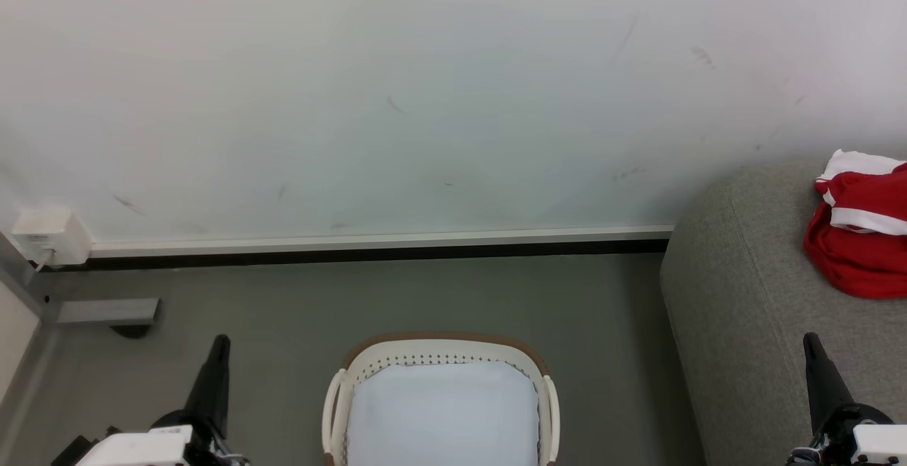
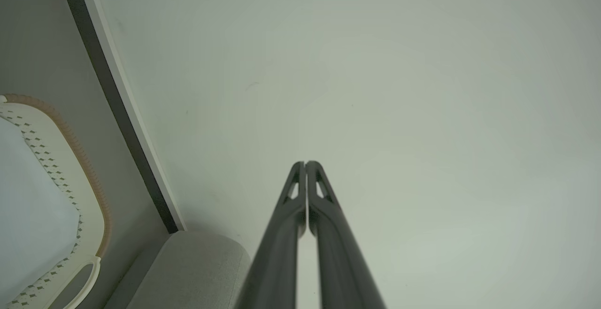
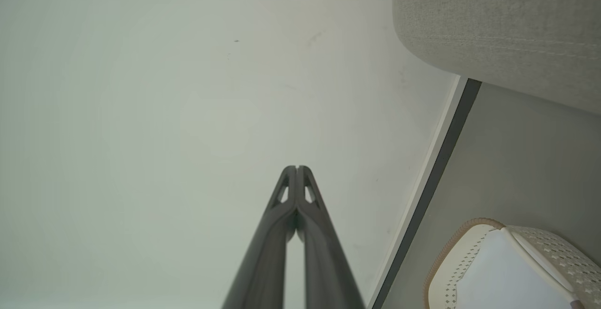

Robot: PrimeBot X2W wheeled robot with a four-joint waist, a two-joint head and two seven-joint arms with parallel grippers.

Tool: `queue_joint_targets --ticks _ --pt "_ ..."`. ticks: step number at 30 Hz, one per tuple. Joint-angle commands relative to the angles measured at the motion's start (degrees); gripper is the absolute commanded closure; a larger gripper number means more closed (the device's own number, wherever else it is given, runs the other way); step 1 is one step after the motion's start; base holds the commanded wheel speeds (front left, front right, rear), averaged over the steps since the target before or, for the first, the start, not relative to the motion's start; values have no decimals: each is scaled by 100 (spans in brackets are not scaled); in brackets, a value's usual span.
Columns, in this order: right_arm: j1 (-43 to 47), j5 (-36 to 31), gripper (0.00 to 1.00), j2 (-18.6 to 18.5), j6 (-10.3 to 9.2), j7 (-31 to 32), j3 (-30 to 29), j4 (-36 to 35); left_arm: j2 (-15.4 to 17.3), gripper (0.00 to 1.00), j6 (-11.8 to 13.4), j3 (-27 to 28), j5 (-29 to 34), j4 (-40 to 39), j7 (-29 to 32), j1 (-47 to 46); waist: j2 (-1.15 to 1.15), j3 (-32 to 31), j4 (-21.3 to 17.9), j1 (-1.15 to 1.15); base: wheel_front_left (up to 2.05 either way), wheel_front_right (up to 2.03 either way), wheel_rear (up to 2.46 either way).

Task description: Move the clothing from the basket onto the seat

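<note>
Head view shows the clothing (image 1: 861,239) bunched on the seat (image 1: 744,310) at far right, well apart from the basket (image 1: 439,349), which stands on the floor (image 1: 283,296) at bottom centre with its white bottom bare. Left gripper (image 1: 220,342) and right gripper (image 1: 810,342) flank the basket, pointing toward the wall (image 1: 425,98), both closed tight, holding nothing.

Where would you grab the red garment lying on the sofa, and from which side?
Pinch the raised white-trimmed fold of the red garment, coming down from above: it lies bunched on the flat grey sofa, folds standing up.
</note>
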Motion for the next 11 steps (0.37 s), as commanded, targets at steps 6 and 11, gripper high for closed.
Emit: queue_joint_targets --ticks 6,11 --pt "-71 12 100 -47 -12 16 -21 -22 11 100 4 7 -87 -18 20 -48 0 0 0 0 0 0 0" --pt "-71 12 100 -47 -12 16 -21 -22 11 100 4 7 -87 -18 20 -48 0 0 0 0 0 0 0"
